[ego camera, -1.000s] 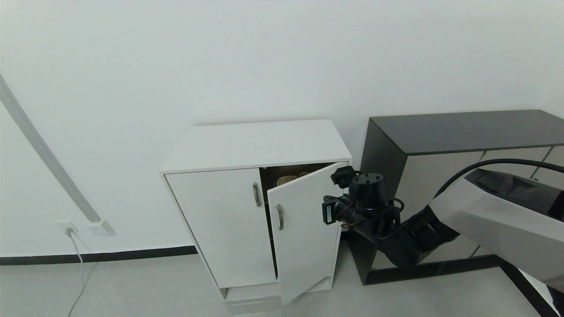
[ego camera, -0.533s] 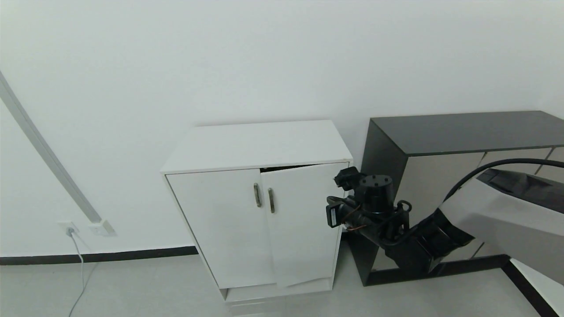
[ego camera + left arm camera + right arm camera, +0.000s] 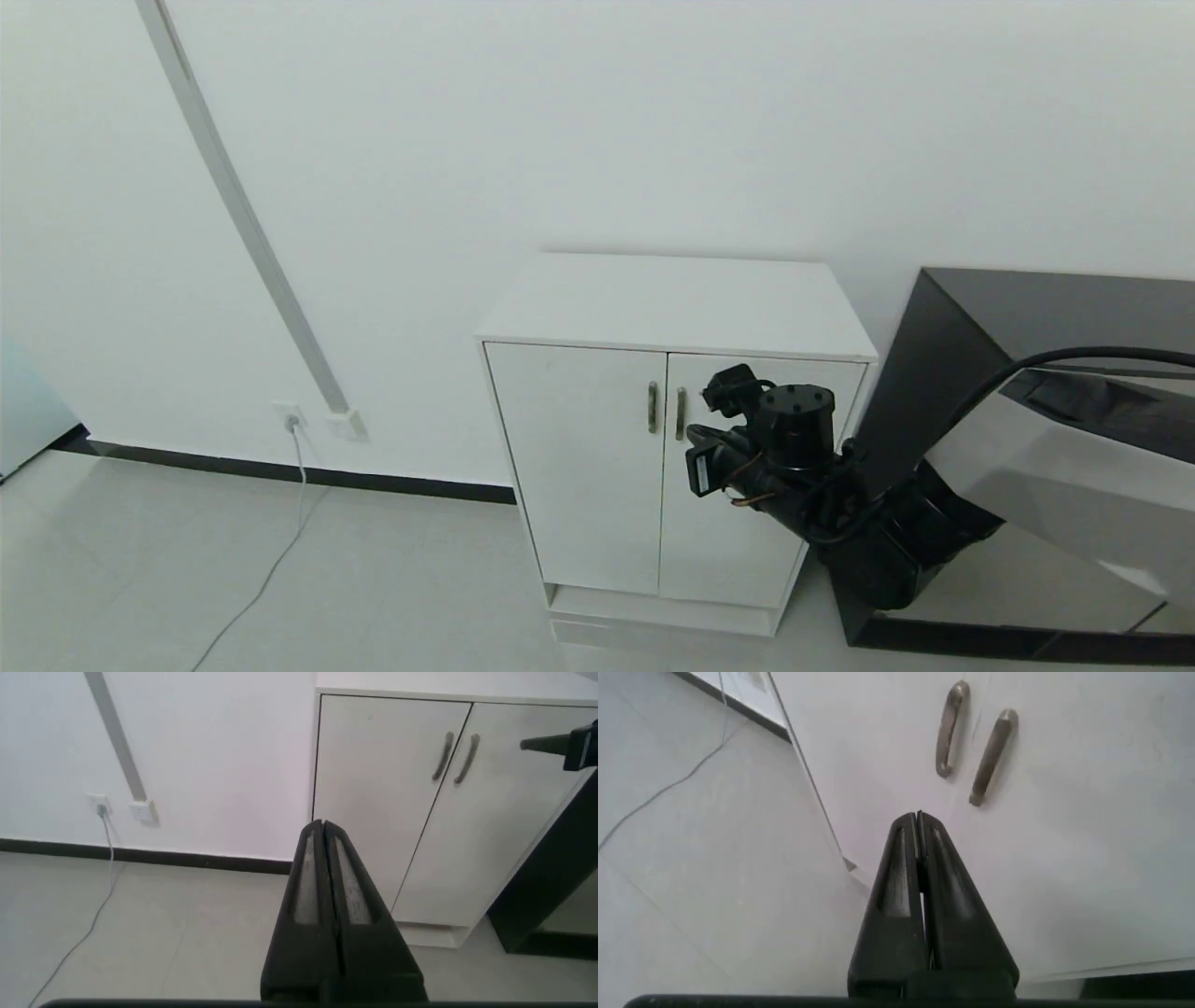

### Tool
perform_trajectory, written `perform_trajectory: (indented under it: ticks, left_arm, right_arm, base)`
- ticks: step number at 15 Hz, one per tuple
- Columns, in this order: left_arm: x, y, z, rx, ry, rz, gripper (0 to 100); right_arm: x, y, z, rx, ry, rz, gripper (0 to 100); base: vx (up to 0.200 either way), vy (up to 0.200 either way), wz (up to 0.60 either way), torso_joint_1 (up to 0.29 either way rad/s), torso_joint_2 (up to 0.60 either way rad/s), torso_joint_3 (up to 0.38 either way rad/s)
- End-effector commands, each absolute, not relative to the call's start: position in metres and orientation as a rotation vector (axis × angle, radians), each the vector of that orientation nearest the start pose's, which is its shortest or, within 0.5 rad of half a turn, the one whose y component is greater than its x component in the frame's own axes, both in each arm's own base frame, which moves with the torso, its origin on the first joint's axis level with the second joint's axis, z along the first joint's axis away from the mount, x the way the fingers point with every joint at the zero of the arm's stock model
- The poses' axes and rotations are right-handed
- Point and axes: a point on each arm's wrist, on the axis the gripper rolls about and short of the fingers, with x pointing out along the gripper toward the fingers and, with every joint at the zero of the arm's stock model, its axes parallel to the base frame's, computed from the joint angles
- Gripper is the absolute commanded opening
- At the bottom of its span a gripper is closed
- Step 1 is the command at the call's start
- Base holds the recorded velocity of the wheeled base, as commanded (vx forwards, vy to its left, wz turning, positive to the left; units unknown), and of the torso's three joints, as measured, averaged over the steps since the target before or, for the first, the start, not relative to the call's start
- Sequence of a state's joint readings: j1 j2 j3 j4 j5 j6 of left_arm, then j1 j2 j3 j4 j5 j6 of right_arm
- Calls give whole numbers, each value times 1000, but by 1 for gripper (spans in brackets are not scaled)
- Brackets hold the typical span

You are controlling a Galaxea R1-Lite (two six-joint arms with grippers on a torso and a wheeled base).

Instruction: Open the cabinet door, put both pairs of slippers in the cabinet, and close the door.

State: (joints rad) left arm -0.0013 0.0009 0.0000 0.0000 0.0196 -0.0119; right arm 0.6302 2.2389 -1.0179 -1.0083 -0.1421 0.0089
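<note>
Head view shows the white cabinet against the wall, just beside a dark sideboard. Its left door and right door both lie flush, and the two handles stand side by side at the seam. The slippers are presumably behind those doors.

The right hand is clenched on nothing, its tip pointing at the right door just below the handles; whether it touches the panel cannot be told. The left hand is likewise clenched and empty, held low and well apart from the cabinet.

The step in hand looks like the closing push, and it seems all but done. To finish it well, the right hand should press squarely on the panel near its free edge until the seam is even from top to bottom. It should then back straight off, clear of the handles, so that the door is not dragged open again.

One second ago the right door hung wide, with pale shapes on the shelf inside; half a second ago it was nearly shut with a thin gap at the top. That gap is now gone. The whole picture has also shifted, so the camera has turned and the cabinet has not moved.
</note>
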Motion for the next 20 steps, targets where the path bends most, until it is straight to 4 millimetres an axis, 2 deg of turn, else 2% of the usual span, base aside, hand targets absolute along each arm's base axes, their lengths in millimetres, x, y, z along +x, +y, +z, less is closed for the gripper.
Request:
perform_trajectory:
  ticks: [1,3,8,14,20]
  left_arm:
    - [-23,0,76,-12,1,18,0]
    - [-23,0,76,-12,1,18,0]
    - [-23,0,76,-12,1,18,0]
    - [-23,0,75,-12,0,18,0]
    - [-23,0,76,-12,1,18,0]
  right_arm:
    - [336,239,70,-83,205,483,0]
    - [337,231,67,-125,189,472,0]
    - [334,229,63,-143,153,482,0]
    - [332,228,58,-149,109,490,0]
    - [304,224,56,-174,190,530,0]
  base:
    - [0,0,0,0,0,0]
    - [0,0,0,0,0,0]
    - [0,0,-600,-48,111,64]
    - [0,0,0,-53,124,68]
    - [0,0,0,0,0,0]
